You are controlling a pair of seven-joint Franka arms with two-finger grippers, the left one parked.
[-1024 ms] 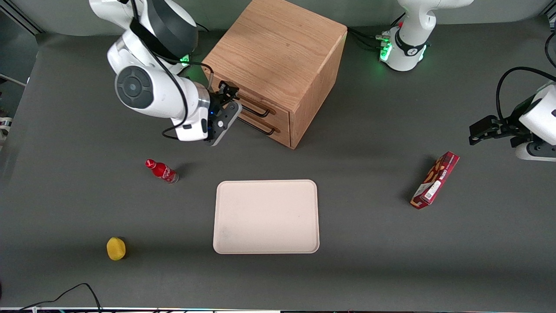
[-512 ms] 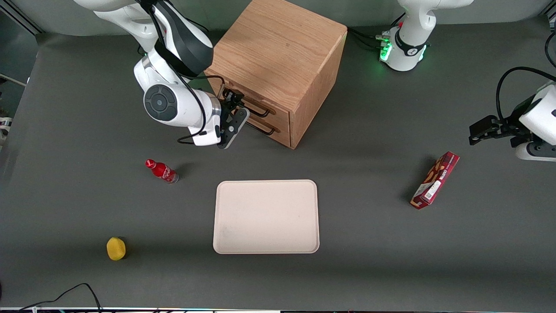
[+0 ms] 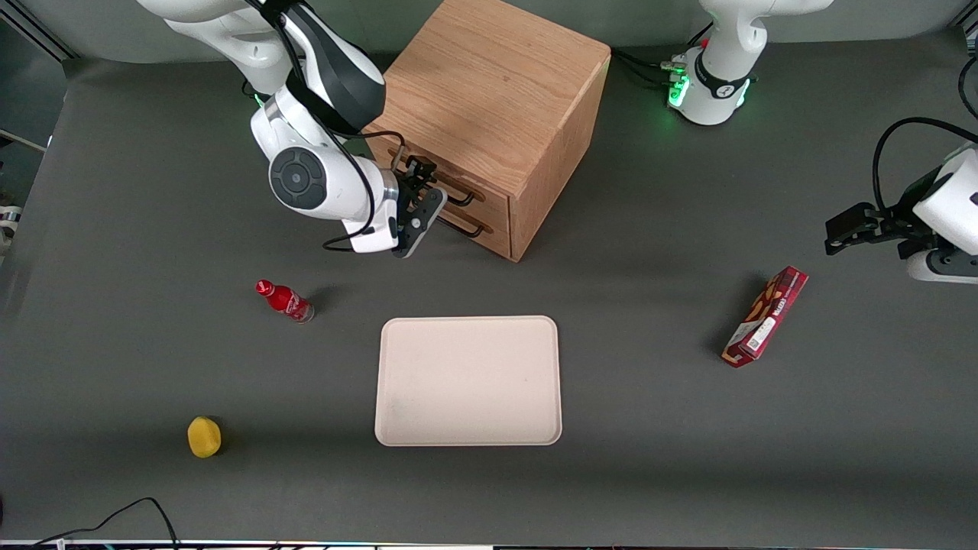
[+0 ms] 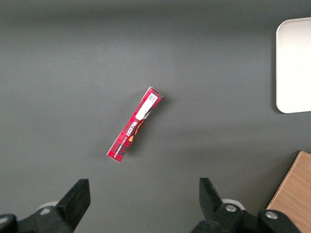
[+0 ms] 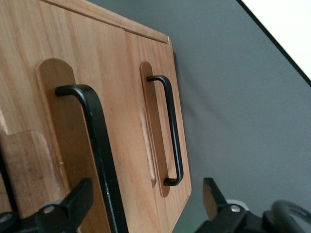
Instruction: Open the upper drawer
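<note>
1. Two drawers sit in the face of the oak cabinet [image 3: 489, 99]; we see the upper drawer [image 3: 447, 183] closed flush, its black bar handle [image 5: 99, 155] running across the front.
2. We find the tool [image 3: 420, 195] right in front of that drawer, its fingers [image 5: 73, 204] spread apart on either side of the upper handle, gripping nothing.
3. Below it, the lower drawer [image 5: 160, 131] is shut too, with its own black handle [image 5: 172, 131].
4. Nearer the front camera, on the bench [image 3: 649, 473], we see a beige tray [image 3: 467, 380].
5. Toward the working arm's end stand a red bottle [image 3: 284, 300] and a yellow lemon [image 3: 204, 437].
6. Toward the parked arm's end lies a red snack box [image 3: 765, 316].
</note>
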